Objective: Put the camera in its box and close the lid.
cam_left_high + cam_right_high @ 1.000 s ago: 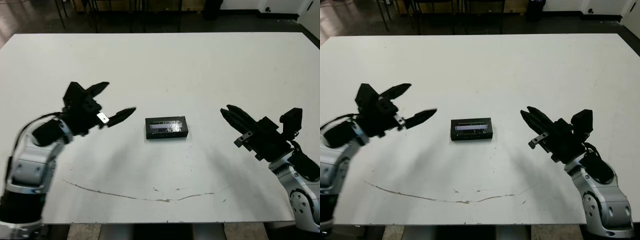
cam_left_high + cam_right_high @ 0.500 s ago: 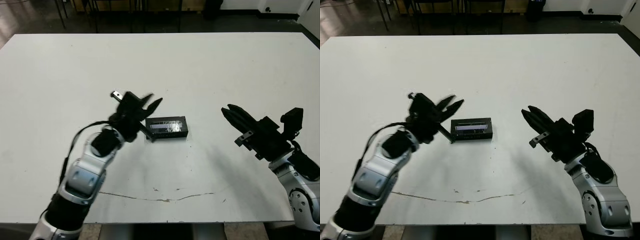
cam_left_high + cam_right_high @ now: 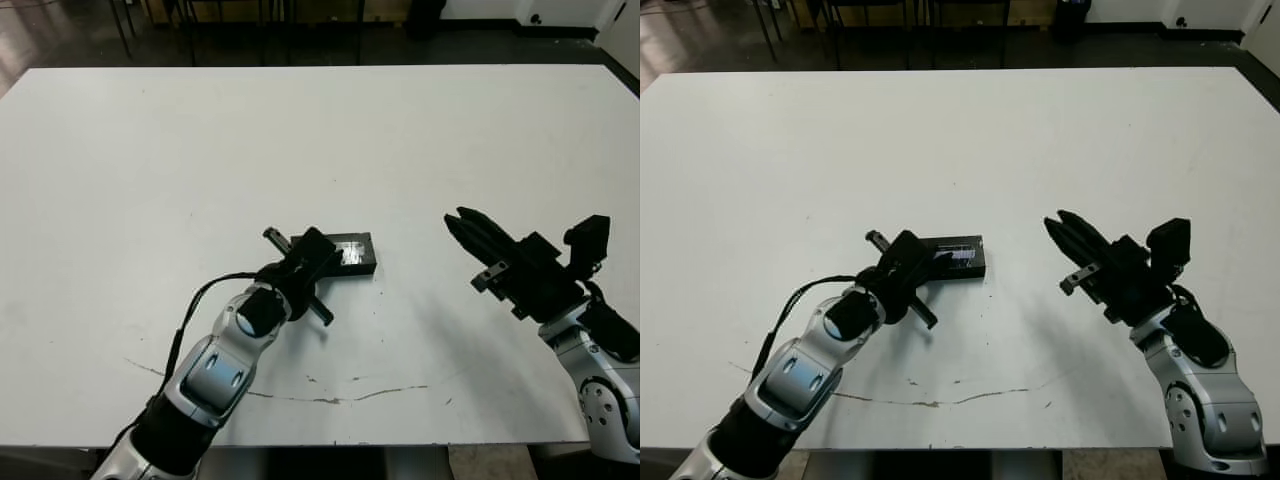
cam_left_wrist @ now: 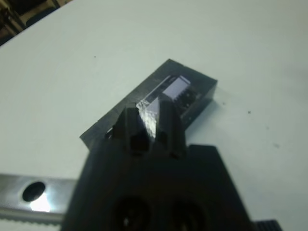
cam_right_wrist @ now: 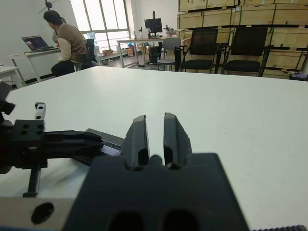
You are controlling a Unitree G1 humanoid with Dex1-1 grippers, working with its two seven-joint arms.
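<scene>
A: From my seat the two head views look forward and down over the white table (image 3: 150, 150), one shifted slightly sideways from the other; both share the lid (image 3: 350, 255) at frame centre

B: I see it closer in my left wrist view, looking down along the fingers (image 4: 171, 126) at the lid. My right wrist view sits low, facing across the table toward a seated person (image 5: 67, 45) at upper left

Black lidded box (image 3: 345, 254) lies flat mid-table.
</scene>
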